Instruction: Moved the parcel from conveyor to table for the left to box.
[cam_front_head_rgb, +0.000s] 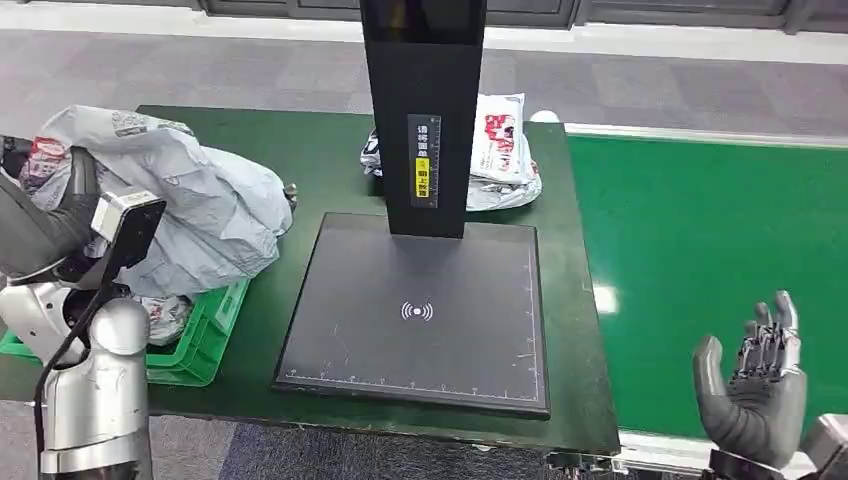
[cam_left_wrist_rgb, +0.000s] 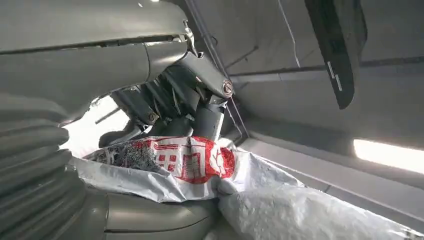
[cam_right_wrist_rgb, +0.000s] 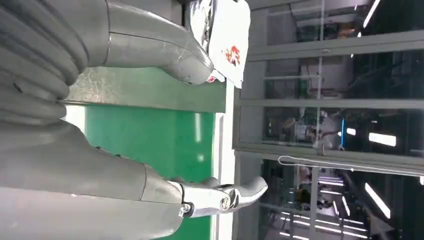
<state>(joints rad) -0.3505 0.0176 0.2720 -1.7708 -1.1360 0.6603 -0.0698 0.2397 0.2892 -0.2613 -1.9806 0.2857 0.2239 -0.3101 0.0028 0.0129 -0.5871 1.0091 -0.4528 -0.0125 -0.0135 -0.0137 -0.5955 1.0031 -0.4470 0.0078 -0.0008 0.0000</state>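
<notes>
Over the green box (cam_front_head_rgb: 205, 340), left hand (cam_front_head_rgb: 60, 215) grips parcel (cam_front_head_rgb: 190, 205).

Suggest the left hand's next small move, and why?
Probably lower the grey parcel into the green crate and let go: the left hand holds it just above the crate. The right hand is open over the conveyor.

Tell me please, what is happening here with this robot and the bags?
The robot's left hand holds a large grey parcel above the green crate at the table's left side. Its right hand is open and holds nothing, raised over the green conveyor. Another white parcel lies on the table behind the black scanner stand, whose flat pad has nothing on it.
</notes>
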